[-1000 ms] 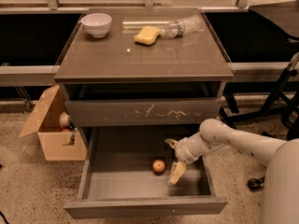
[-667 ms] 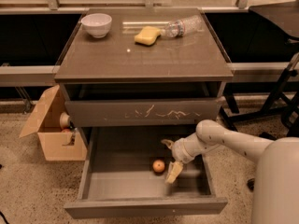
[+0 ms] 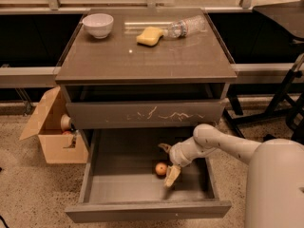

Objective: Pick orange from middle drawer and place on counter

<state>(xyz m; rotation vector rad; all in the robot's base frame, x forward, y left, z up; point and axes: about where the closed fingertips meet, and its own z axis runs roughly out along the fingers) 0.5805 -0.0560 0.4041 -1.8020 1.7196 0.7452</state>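
Camera view is showing the gripper [image 3: 167,161] hanging inside the open middle drawer [image 3: 121,177], fingers spread apart, the orange [image 3: 161,168] sitting loose on the drawer floor just beside the lower fingertip [image 3: 172,175].

A: In the middle drawer [image 3: 118,184]?
B: One orange [image 3: 161,168], resting on the grey floor, right of centre.
A: And the gripper [image 3: 168,162]?
B: Down inside that drawer, just right of the orange, fingers spread, one farther back, one nearer the front.
A: On the counter [image 3: 142,61]?
B: A white bowl [image 3: 98,24] at back left, a yellow sponge [image 3: 149,35] mid-back, a clear bottle [image 3: 186,26] lying beside it.
A: On the floor to the left?
B: An open cardboard box [image 3: 50,132] beside the cabinet
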